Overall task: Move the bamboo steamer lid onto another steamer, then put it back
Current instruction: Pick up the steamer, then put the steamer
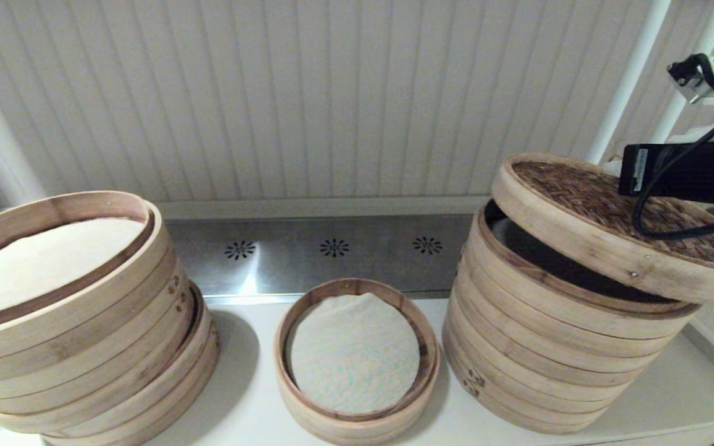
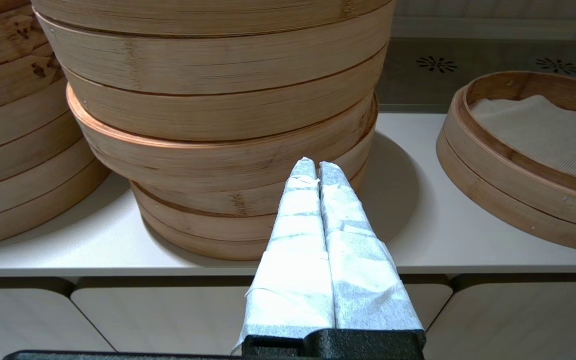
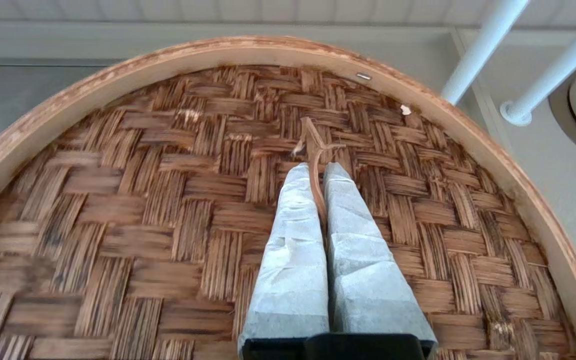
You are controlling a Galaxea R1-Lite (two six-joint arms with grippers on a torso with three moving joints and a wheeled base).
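Observation:
The bamboo steamer lid (image 1: 586, 251), with its dark woven top (image 3: 168, 200) in a pale rim, hangs tilted just above the tall stack of steamers (image 1: 549, 359) on the right, its left edge raised off the stack. My right gripper (image 3: 316, 170) is over the lid's middle, shut on the thin bamboo handle loop (image 3: 313, 145). The single low steamer (image 1: 307, 409) with a whitish liner stands at the centre of the counter, also in the left wrist view (image 2: 518, 200). My left gripper (image 2: 317, 167) is shut and empty, held low before the counter's front edge.
A wide leaning stack of steamer tiers (image 1: 84, 347) fills the left side, close in front of the left gripper (image 2: 218, 125). Two white poles (image 1: 630, 74) rise behind the tall stack. White counter (image 1: 245, 402) shows between the stacks.

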